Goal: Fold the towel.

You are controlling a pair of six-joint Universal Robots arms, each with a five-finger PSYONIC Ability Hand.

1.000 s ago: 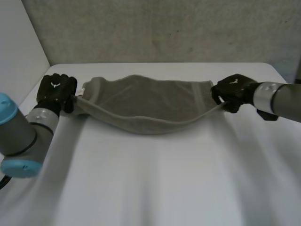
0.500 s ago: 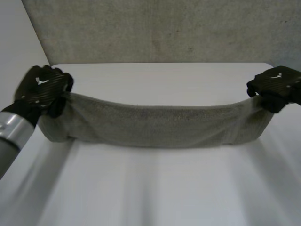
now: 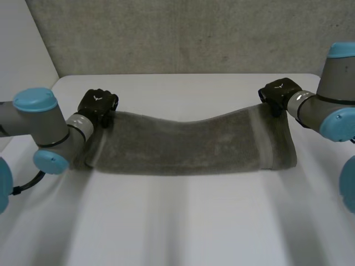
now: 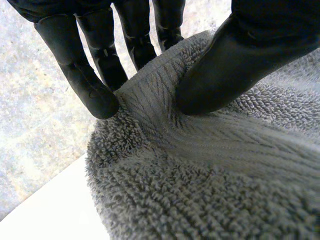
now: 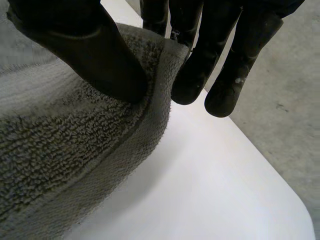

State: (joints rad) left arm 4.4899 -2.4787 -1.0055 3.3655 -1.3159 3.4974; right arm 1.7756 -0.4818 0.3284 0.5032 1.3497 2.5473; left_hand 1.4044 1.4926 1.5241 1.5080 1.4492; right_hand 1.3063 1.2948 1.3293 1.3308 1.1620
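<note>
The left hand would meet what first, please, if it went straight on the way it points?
Past the towel it pinches, the left hand probably meets the grey wall; depth unclear.

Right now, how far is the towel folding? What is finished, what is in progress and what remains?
Done: the towel looks doubled lengthwise, a long band lying across the table. In hand: the left hand and the right hand each pinch one far corner between thumb and fingers, and the far edge sags between them. Left: probably to lay that edge down, let go, then fold end to end.
</note>
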